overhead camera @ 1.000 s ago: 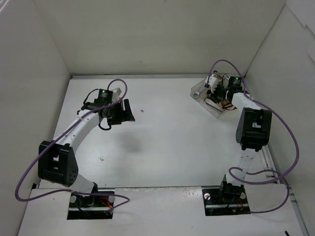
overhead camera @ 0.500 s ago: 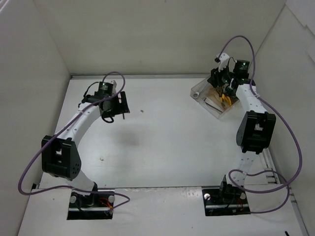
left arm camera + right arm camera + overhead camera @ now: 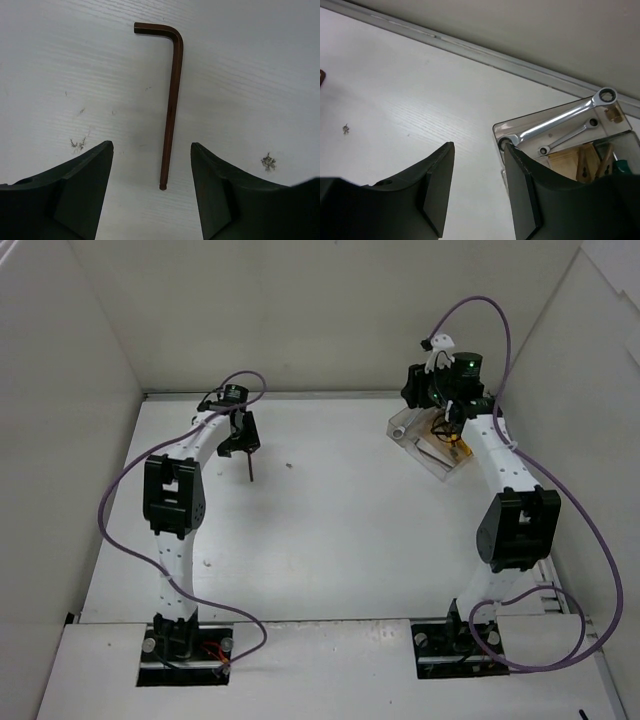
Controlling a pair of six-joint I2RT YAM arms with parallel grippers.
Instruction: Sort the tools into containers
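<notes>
One hex key [image 3: 172, 100]: thin, dark, L-shaped metal, flat on the matte white bench [image 3: 260, 75]. Its long leg ends between the left gripper [image 3: 151, 150] fingers, which are wide apart and not touching it. The clear smoky box [image 3: 535, 122], far right, holds two shiny silver tools: big wrench [image 3: 555, 119], small wrench [image 3: 567, 136]. Right gripper [image 3: 479, 150] partly open, empty, near the box.

White surface [image 3: 330, 540], lightly scuffed, boxed by plain white walls [image 3: 300, 310] at nine, twelve and three o'clock; soft even light.

White-linked arms [image 3: 176, 565] with black joint housings [image 3: 172, 492], looping purple cables [image 3: 482, 299], green indicator lights [image 3: 470, 364]
</notes>
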